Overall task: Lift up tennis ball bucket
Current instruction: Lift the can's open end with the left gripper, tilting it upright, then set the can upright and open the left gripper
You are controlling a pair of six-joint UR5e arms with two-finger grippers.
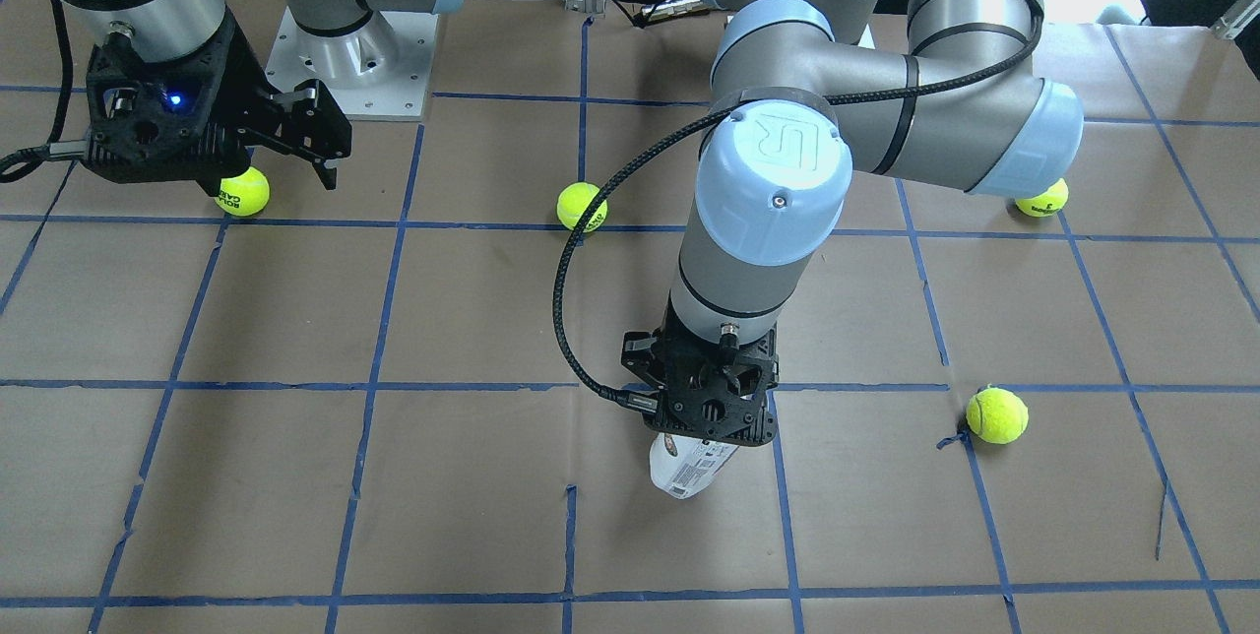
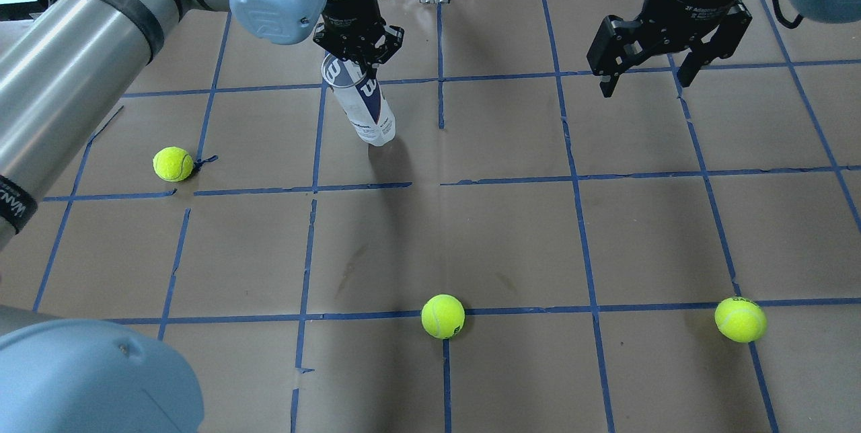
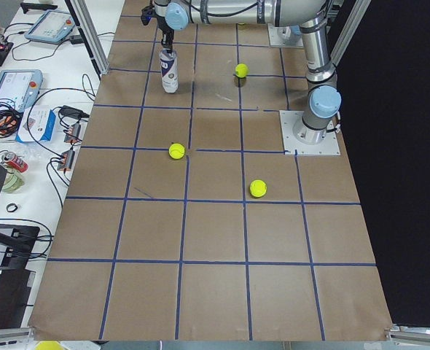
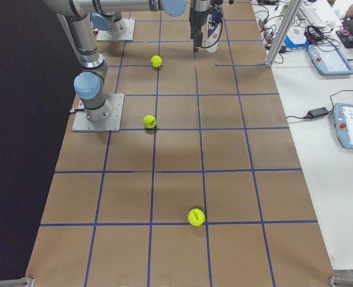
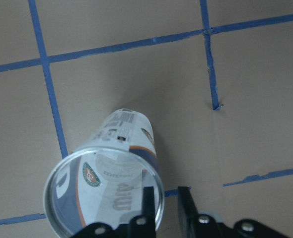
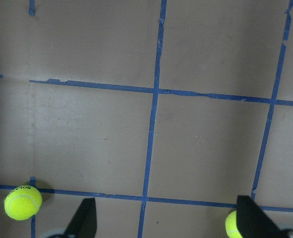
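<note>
One bucket (image 1: 689,469), four tennis balls (image 1: 241,191) (image 1: 582,207) (image 1: 1043,199) (image 1: 996,415)

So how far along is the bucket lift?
Grasp done: the left gripper pinches the tennis ball bucket at its rim. In hand: the release, though I cannot tell if its base is off the table. Left: letting it go fully. The right gripper hangs open.

Bucket (image 3: 170,73) stands at the far end of the blue-taped brown surface (image 3: 215,292), with the left gripper (image 3: 165,45) at its top. Far ball (image 3: 240,70) lies near it. Middle ball (image 3: 176,151) and near ball (image 3: 257,188) lie mid-surface. Arm base (image 3: 317,124) is at the right edge.
</note>
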